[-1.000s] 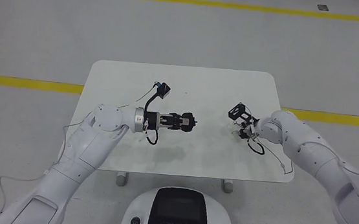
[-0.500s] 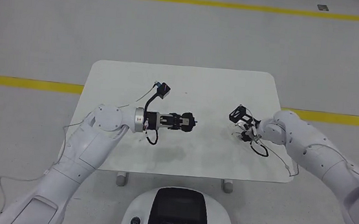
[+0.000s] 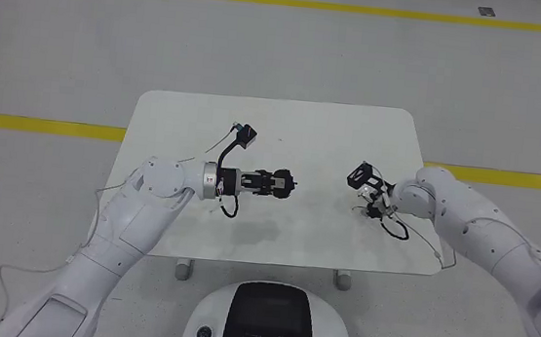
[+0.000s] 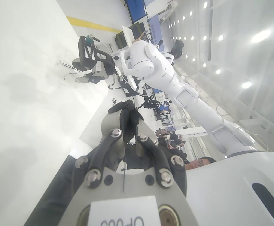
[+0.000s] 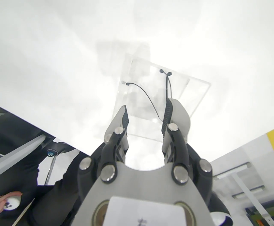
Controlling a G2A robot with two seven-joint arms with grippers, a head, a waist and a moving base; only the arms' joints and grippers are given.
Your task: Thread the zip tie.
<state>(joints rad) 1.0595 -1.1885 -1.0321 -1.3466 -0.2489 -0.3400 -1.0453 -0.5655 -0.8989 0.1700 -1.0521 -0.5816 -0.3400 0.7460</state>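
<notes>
While the left gripper pinches a black strip (fingers closed), the open right gripper must straddle the zip tie squarely.

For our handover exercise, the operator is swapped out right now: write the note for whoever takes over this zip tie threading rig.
Left hand: shut on a thin black zip tie, held above the table.
Right hand: open and empty, over the clear tray, where three more zip ties lie.
Done: one tie gripped.
Left: the threading itself; no closed loop is visible. The right hand probably has to take a tie end first.
</notes>
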